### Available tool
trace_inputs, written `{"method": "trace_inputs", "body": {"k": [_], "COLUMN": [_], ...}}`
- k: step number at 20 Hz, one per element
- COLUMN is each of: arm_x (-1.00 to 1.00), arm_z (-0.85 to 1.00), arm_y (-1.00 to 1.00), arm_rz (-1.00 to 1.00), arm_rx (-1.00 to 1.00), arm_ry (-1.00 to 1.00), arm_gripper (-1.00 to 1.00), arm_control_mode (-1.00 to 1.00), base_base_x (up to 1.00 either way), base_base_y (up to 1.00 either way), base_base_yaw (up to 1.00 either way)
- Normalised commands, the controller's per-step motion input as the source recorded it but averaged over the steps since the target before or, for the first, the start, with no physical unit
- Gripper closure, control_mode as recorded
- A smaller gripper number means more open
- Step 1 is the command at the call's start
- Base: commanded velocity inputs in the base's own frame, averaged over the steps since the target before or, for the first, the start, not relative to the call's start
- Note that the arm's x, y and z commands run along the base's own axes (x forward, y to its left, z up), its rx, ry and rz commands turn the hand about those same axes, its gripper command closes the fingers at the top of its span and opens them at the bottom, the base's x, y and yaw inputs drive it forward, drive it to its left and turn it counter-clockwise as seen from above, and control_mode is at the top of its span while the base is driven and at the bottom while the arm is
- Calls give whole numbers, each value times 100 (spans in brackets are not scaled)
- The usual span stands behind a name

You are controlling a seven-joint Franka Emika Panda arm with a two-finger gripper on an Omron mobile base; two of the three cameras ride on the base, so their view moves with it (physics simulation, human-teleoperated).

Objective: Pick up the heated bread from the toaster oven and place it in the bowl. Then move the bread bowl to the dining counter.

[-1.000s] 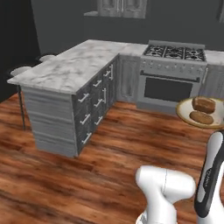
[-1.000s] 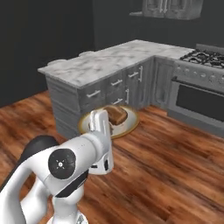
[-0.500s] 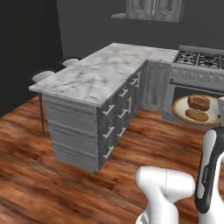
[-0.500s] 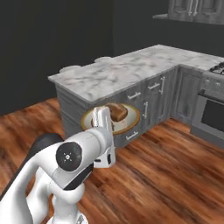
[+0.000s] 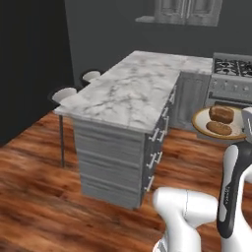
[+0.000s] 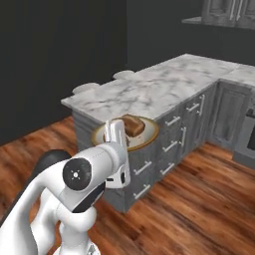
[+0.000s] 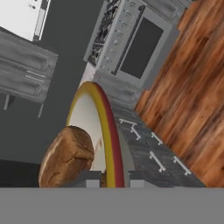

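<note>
My gripper [image 7: 111, 180] is shut on the rim of the tan-gold bowl [image 7: 108, 127], one fingertip [image 7: 92, 180] on each side of it. The bowl [image 5: 203, 123] hangs in the air at my arm's end, over the wooden floor. In it lie the chunky golden-brown heated bread [image 5: 222, 113] and a flatter, darker bread piece [image 5: 218, 128]. The right base view shows the bowl [image 6: 147, 138] and a bread [image 6: 132, 124] partly behind my hand. The toaster oven is out of view. Ahead stands a long white marble counter [image 5: 133, 93]; whether it is the dining counter I cannot tell.
That counter has grey handled drawers [image 5: 155, 147] on my side and two stools [image 5: 65, 94] along its left side. A steel range [image 5: 231, 81] stands at the back right. Open wooden floor [image 5: 39, 197] lies left of the counter's near end.
The whole scene has slid right and come closer in both base views, so the base has driven toward the counter's stool end. The bowl stays held with both breads in it.
</note>
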Motion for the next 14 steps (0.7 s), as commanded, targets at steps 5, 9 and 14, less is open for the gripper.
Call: {"method": "trace_inputs", "body": {"k": [5, 9, 14], "arm_x": [0, 0, 0], "arm_z": [0, 0, 0], "arm_y": [0, 0, 0], "arm_rz": [0, 0, 0], "arm_rx": [0, 0, 0], "arm_ry": [0, 0, 0], "arm_gripper": [100, 100, 100], "arm_control_mode": [100, 100, 100], "base_base_x": [100, 100, 100], "base_base_y": [100, 100, 99], "base_base_yaw": [-26, -34, -43]}}
